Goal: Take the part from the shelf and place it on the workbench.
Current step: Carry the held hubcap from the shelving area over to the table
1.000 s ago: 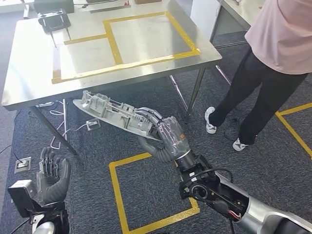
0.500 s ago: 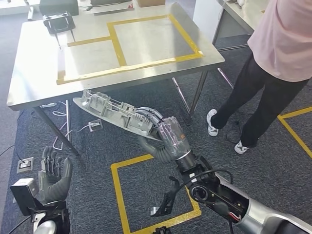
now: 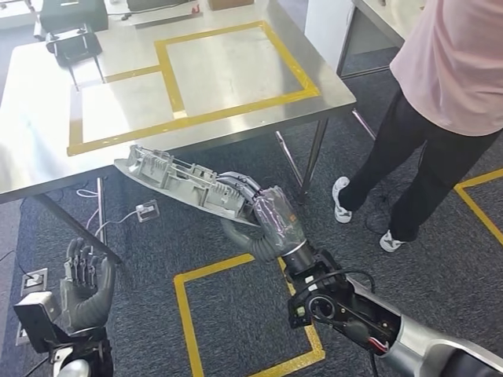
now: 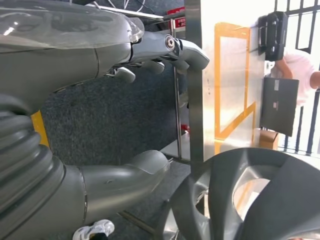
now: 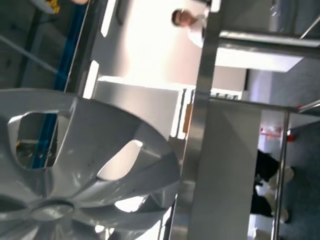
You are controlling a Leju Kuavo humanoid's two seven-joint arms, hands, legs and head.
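Right hand [image 3: 274,224], centre of the head view: fingers [image 3: 240,184] clasped over the near end of the part [image 3: 178,179], thumb curled beneath it. The part, a round, spoked grey plastic wheel cover, is held upright, extends toward the left of the frame, and hangs in the air over the floor in front of the worktop [image 3: 249,71], not touching it. Left hand [image 3: 86,283], lower left of the head view: low beside the body, fingers upright and loosely apart, grasping nothing; the left wrist view shows the same hand [image 4: 113,100] with thumb and fingers spread and nothing between them. Worktop: stainless steel, upper half of the head view, marked with yellow tape rectangles [image 3: 172,86]; a black device [image 3: 74,43] sits at its far left corner. Floor: dark grey carpet [image 3: 148,314] carrying a yellow tape square [image 3: 184,314] just below the held part; white cables and a socket lie under the worktop at left. Person [image 3: 445,71], upper right of the head view: pink top, black trousers, white shoes, standing near the right end of the worktop.
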